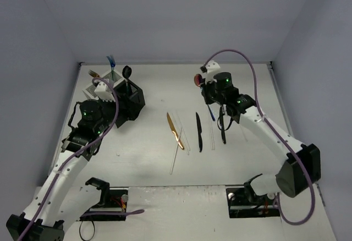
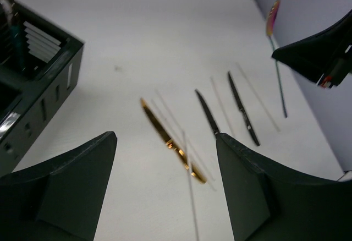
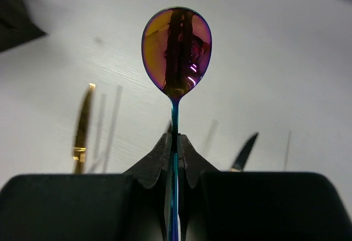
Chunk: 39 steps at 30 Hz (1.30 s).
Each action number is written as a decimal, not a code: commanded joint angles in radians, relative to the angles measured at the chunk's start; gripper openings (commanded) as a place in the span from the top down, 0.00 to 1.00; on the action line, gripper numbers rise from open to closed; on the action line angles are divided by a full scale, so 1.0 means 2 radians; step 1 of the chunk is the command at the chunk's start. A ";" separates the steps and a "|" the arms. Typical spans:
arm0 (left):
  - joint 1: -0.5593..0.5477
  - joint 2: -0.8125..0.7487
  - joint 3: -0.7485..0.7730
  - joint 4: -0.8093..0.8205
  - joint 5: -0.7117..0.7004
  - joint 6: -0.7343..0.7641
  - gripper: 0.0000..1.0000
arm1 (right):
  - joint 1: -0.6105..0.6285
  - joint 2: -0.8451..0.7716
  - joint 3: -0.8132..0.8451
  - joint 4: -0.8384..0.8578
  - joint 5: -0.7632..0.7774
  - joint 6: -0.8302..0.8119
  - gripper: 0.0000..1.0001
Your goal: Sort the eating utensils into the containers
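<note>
Right claw (image 3: pixel 174 142) clamps spoon (image 3: pixel 176 48) handle near far edge of table (image 1: pixel 154 87).

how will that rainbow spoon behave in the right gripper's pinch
Probably stiff: the spoon juts straight out from the shut right gripper without sagging. Its glossy, mirror-like finish looks slippery, and pinched on a thin stem, it may pivot or slide.

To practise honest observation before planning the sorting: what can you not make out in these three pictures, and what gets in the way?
Top view: the left arm covers part of the containers; contents unclear.
Left wrist view: the left edge cuts off the black bin.
Top view: the clear utensils are too faint to identify.
Right wrist view: the bottom edge cuts off the spoon handle; the gold knife is blurred.
</note>
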 commanded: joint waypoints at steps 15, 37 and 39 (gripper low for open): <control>-0.200 0.084 0.107 0.140 -0.136 0.013 0.30 | 0.224 -0.074 0.055 0.049 -0.014 -0.001 1.00; -0.216 0.109 0.122 0.112 -0.224 0.068 1.00 | 0.238 -0.059 0.038 0.076 0.011 0.028 0.45; -0.215 0.112 0.143 0.078 -0.262 0.097 1.00 | 0.238 -0.067 0.030 0.075 0.038 0.036 0.32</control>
